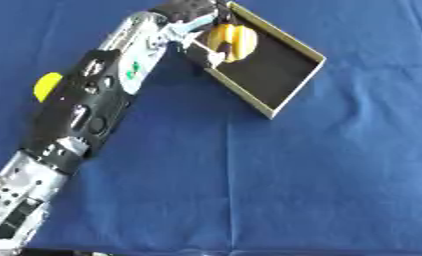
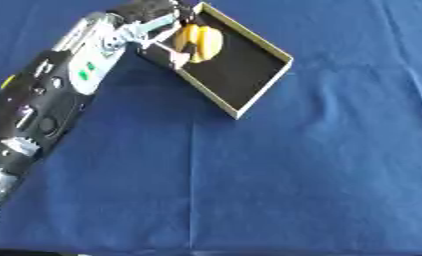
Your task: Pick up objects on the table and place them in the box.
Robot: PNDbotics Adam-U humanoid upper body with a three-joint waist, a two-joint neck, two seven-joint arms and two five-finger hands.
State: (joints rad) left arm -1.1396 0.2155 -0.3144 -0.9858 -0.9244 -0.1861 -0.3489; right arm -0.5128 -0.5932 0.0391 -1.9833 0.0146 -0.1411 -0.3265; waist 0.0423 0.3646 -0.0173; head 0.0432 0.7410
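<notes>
Left hand (image 1: pixel 197 15) reaches over the box's (image 1: pixel 304 75) near-left wall, fingers curled around a yellow rounded object (image 1: pixel 232 42), holding it above the dark interior for dropping. A second yellow object (image 1: pixel 46 85) lies on the blue cloth (image 1: pixel 276 180), half hidden beside the forearm.

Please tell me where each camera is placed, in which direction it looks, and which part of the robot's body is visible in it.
Left eye view: in the head, looking down on the blue tablecloth; left arm enters from lower left, left hand at the box.
Right eye view: beside it, same downward look.
Shared: arm, box, yellow object over it.
</notes>
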